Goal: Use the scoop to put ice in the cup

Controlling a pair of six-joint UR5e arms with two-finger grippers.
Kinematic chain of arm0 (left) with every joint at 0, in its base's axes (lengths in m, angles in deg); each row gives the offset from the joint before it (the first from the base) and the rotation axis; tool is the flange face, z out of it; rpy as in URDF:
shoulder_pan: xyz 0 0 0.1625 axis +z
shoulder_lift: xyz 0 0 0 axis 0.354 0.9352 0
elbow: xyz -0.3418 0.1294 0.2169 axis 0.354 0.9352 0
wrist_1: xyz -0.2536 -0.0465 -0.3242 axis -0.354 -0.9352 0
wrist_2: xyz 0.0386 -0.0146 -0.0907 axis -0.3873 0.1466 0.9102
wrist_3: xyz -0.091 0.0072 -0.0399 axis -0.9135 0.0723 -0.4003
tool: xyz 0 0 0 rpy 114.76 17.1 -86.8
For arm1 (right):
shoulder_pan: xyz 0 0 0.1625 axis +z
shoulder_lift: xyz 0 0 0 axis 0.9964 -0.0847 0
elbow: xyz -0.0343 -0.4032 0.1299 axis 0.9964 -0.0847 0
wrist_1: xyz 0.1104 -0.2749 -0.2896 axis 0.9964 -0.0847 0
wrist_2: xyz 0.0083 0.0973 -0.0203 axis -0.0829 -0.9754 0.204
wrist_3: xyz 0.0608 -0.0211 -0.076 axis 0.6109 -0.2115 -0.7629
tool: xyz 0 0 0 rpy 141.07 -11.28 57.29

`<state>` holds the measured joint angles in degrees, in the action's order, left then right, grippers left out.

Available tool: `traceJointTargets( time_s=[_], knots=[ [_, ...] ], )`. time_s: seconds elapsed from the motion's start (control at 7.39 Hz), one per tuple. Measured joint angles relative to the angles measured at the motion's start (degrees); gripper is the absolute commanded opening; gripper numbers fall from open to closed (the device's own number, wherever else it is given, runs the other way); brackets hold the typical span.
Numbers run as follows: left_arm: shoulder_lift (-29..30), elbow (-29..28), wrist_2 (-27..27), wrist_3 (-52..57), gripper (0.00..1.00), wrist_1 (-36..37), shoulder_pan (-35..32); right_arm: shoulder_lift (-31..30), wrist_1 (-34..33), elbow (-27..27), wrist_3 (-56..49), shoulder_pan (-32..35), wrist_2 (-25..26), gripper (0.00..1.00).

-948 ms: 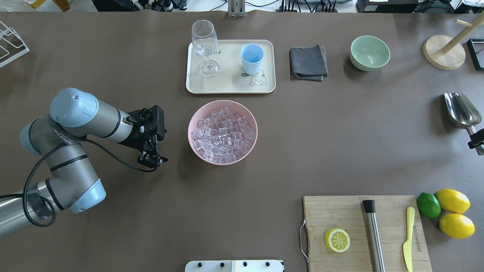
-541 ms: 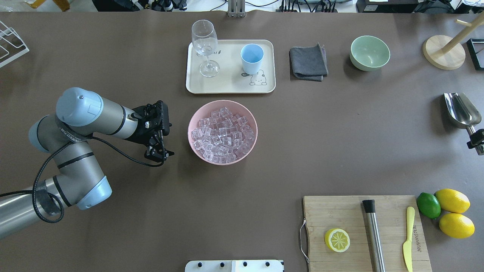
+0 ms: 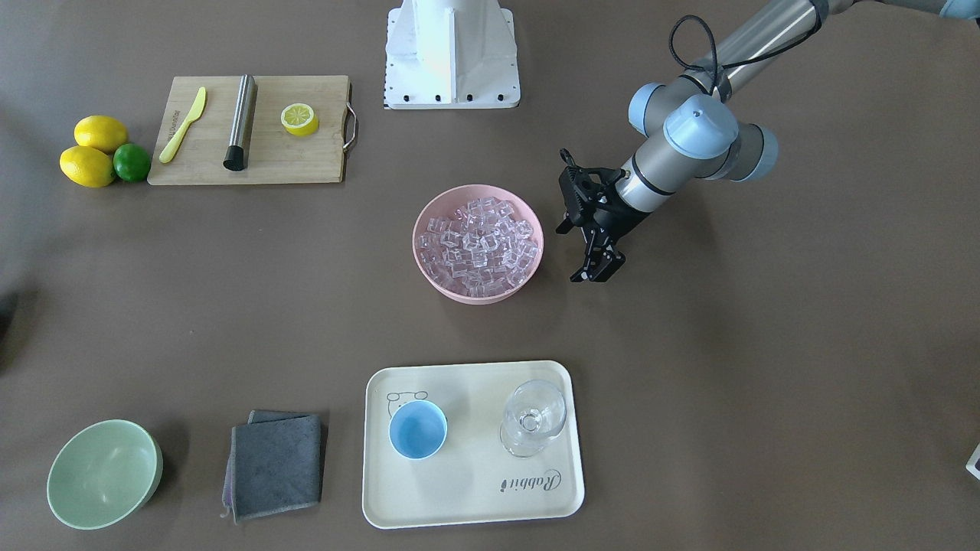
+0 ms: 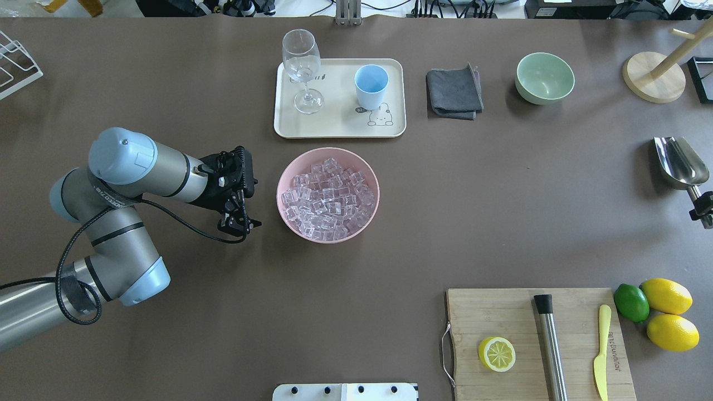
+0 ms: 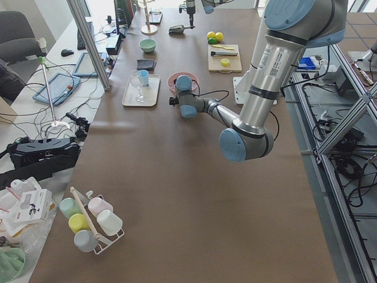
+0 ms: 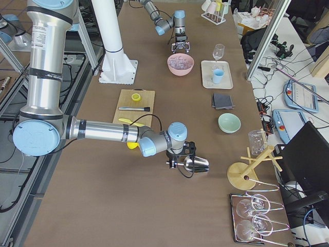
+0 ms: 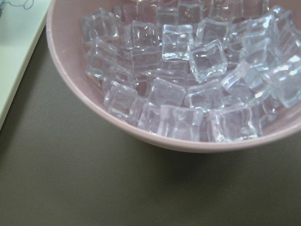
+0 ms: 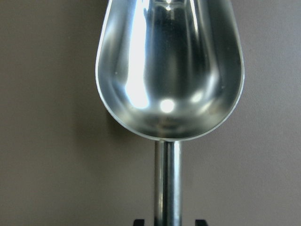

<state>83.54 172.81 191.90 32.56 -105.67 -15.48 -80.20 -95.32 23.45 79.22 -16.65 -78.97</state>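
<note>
I brought the left gripper (image 4: 239, 224) closer to the pink bowl (image 4: 285, 170), stopping just beside its rim.

Beyond the bowl, on the tray (image 4: 334, 125), stood the cup (image 4: 371, 86). The scoop (image 4: 678, 163) lay far off to the bowl's right, its handle clamped in the right gripper (image 4: 703, 210). The ice (image 4: 328, 197) filled the bowl. The left gripper's jaws stood wide open, holding nothing.

Mirror-polished steel scoop (image 8: 169, 70), glassy clear ice (image 7: 197, 70), matt pink bowl (image 7: 84, 108)
</note>
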Motion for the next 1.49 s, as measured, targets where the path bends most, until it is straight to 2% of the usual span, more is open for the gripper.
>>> traceJointTargets(
  time_s=[0.41,0.68,0.81,0.95,1.22,1.49],
  knots=[
    [0.9,-1.1,0.0,0.0,0.98,-1.5,0.1,-0.2,-0.1,1.1,0.0,0.0,-0.6,0.00],
    [1.5,-1.3,0.0,0.0,0.98,-2.4,0.5,-0.8,-1.7,4.3,-0.3,0.1,-0.9,0.00],
    [1.9,-1.5,0.0,0.0,0.98,-2.7,0.9,-1.3,-6.4,9.3,-1.1,0.3,-0.9,0.00],
    [2.0,-1.7,-0.1,0.0,0.98,-3.3,1.2,-1.5,-14.1,15.5,-4.7,0.6,-0.6,0.00],
    [1.9,-2.8,0.0,0.0,0.98,-6.2,1.4,0.5,-28.1,24.2,-16.8,3.6,-0.2,0.00],
    [1.4,-3.1,0.0,0.1,0.98,-8.3,1.4,3.5,-32.4,28.2,-24.7,4.5,0.9,0.00]
  ],
)
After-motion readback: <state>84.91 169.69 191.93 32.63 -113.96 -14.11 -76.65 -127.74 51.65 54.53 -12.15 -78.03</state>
